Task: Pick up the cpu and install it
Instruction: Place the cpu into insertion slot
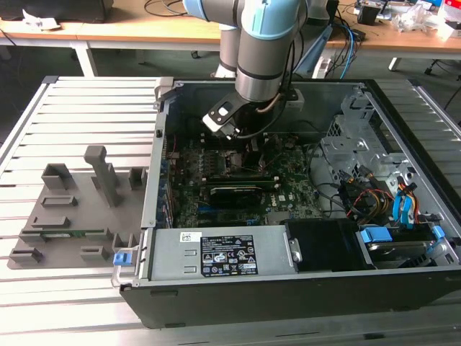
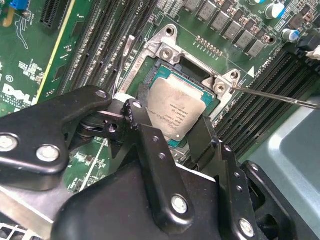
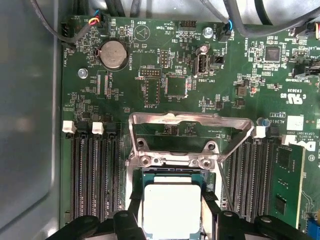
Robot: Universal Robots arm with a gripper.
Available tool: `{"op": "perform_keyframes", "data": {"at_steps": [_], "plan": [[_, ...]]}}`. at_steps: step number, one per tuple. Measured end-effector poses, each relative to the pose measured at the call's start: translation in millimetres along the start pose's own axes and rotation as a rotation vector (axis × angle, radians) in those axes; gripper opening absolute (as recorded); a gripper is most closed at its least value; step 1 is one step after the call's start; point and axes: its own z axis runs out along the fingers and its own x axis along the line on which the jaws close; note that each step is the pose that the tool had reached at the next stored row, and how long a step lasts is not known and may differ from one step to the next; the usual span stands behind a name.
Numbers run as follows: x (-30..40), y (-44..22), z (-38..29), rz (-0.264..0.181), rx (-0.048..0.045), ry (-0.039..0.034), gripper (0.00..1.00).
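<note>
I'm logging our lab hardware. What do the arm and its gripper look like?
The arm is a silver-grey tube with light blue joint caps; dark cables run beside it and a small black-and-white module sits at its wrist. The gripper is matte black, built of linked bars with silver screw heads.
</note>
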Motion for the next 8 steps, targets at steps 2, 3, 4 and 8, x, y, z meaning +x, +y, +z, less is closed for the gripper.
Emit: {"op": "perform_keyframes", "data": {"at_steps": [2, 3, 4, 8], "plan": [[0.0, 0.0, 1.7, 0.0, 0.0, 0.0003, 0.55], [0.1, 0.0, 1.9, 0.0, -0.0002, 0.0006, 0.55], [0.2, 0.1, 2.0, 0.0, -0.0002, 0.0006, 0.55], [0.3, 0.1, -0.1, 0.001, -0.001, 0.0018, 0.55]]}}
